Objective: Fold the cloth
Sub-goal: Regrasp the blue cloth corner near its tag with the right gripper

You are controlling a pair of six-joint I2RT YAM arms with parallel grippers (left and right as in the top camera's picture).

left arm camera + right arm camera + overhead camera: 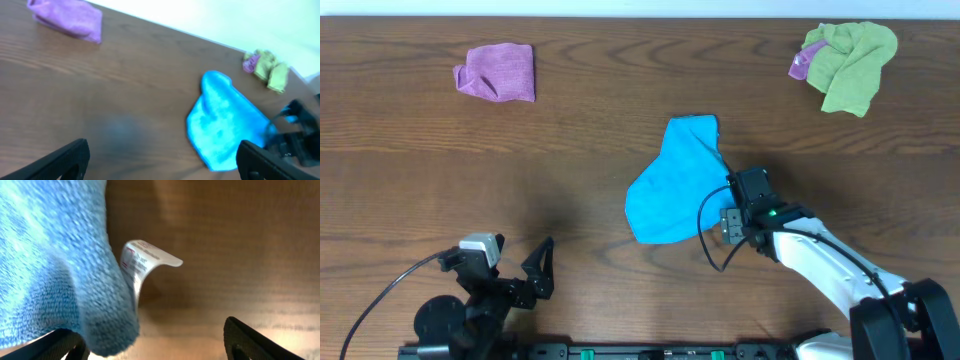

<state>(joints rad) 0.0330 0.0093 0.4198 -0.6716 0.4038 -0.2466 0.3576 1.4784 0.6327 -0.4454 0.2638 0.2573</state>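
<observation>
The sky-blue cloth (672, 185) lies rumpled near the middle of the wooden surface (580, 170), narrow at its far end and wider toward the robot. The right tool (733, 192) is at the cloth's right edge with its jaws spread. In the right wrist view the terry edge and its curled white tag (146, 262) sit between them, unclamped. The left tool (542, 268) hangs wide open over bare wood, well apart from the cloth. A purple cloth (497, 72) lies far left, and a lime-green cloth (850, 62) far right.
</observation>
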